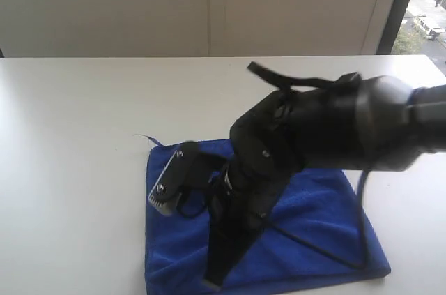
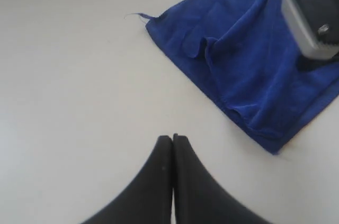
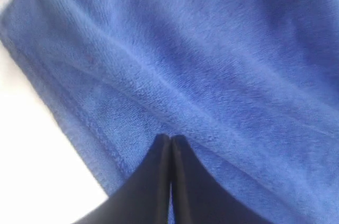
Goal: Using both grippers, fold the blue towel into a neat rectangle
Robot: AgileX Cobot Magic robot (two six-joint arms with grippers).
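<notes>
R end effector is clenched, both finger plates pressed flat together w/ no gap. Its tips sit over the blue towel, just inside one hemmed edge. Whether they touch or nip the pile can't be told from the wrist view.

L end effector is clenched too, plates tight together, gripping nothing. It's over bare white counter, near the towel's edge but apart from it.

Blue towel lies flat on the counter, towards the near side in the ext. view. It's roughly rectangular, w/ more than one layer showing along the edge seen by the L wrist cam. Small ripple sits in the top layer near the corner that trails a loose thread.

R arm extends from the right of the ext. view, hangs over the towel's middle and hides much of it. Grey plate w/ screws on that arm sits above the towel's left part. Black cable loops down from the arm over the towel's right side.
</notes>
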